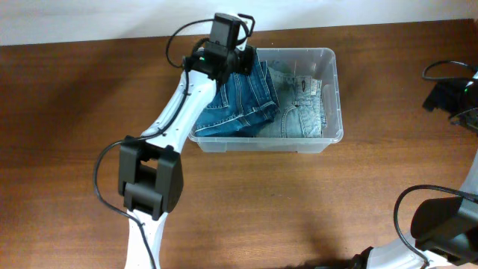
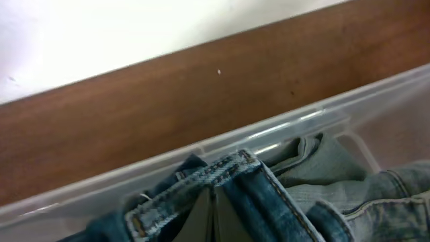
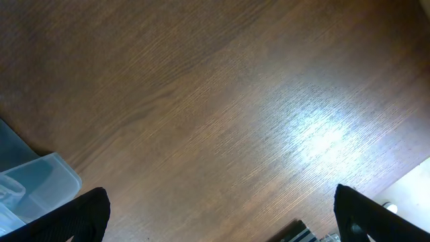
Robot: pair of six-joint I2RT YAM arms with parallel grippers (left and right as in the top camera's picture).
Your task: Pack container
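Sitting near the far edge of the tabletop, a little right of its middle, the container (image 1: pixel 261 144) holds darker jeans (image 1: pixel 239 101) on its left side and lighter jeans (image 1: pixel 302 104) on its right. The left gripper (image 1: pixel 240 61) hangs over the tub's far-left corner. In the left wrist view, its fingers (image 2: pixel 205 218) are pressed together with the dark waistband (image 2: pixel 222 168) bunched over their tips; whether cloth is caught between them cannot be told. The right gripper (image 1: pixel 448 93) is by the table's (image 1: pixel 75 112) right edge, well apart from the tub, its fingers (image 3: pixel 87 215) spread wide and holding nothing.
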